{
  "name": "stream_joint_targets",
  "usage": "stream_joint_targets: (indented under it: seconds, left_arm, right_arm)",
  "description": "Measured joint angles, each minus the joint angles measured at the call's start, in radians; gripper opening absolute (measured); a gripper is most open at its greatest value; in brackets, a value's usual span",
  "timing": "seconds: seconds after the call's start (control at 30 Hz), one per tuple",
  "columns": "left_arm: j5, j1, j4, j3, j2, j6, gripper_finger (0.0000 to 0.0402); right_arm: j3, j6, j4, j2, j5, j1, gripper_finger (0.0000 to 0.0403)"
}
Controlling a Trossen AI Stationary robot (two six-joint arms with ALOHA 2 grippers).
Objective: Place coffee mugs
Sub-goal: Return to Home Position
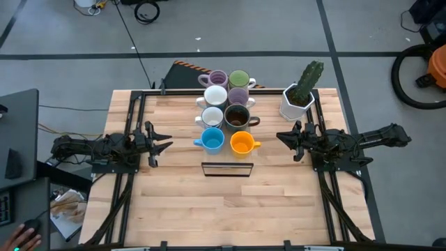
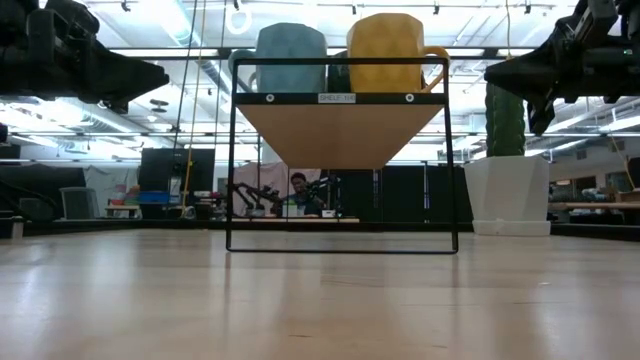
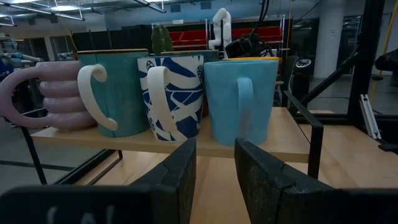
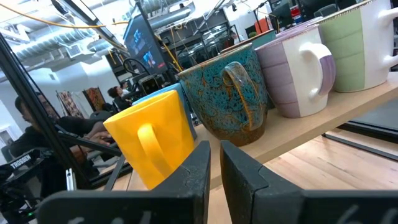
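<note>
Mugs stand all eight in two close rows on the shelf toward the far side of the table, the blue mug and the orange mug at its front edge. The left gripper and the right gripper hang empty on either side of it, the left with fingers apart, the right with only a narrow gap. If an arm swings too wide, it could hit the shelf or the cactus pot near the right gripper, and a front mug could fall.

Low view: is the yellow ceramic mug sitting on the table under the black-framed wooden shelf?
No, the yellow ceramic mug stands on top of the black-framed wooden shelf, beside the light blue ceramic mug.
</note>
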Motion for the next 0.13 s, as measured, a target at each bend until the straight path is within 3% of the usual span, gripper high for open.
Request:
stream_joint_targets:
  seconds: [0.13]
  left_arm:
    - [0.000, 0.000, 0.000, 0.000, 0.000, 0.000, 0.0117]
  right_arm:
    - [0.000, 0.000, 0.000, 0.000, 0.000, 0.000, 0.0043]
